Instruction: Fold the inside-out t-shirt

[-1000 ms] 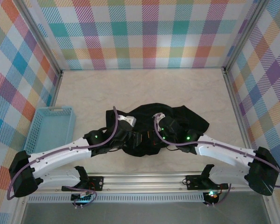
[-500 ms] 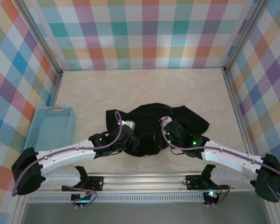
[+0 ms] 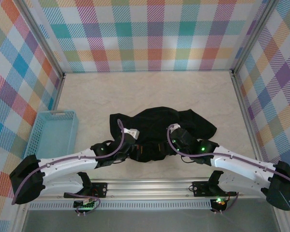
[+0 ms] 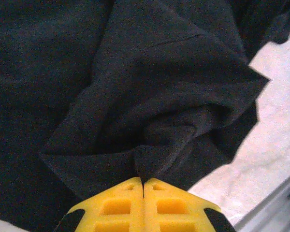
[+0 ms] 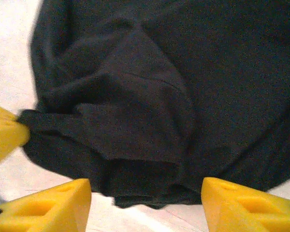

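The black t-shirt (image 3: 164, 126) lay in a crumpled heap in the middle of the bench (image 3: 135, 92), toward the near side. The left tool (image 4: 143, 182) was squeezed tight on a fold at the shirt's near edge. The right tool (image 5: 146, 187) was open, its yellow fingers (image 5: 241, 203) wide apart by the near hem, gripping nothing. A light blue basket (image 3: 53, 137) sat well apart on the left.

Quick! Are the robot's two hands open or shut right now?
Left gripper: shut, pinching a fold of the t-shirt.
Right gripper: open, holding nothing.
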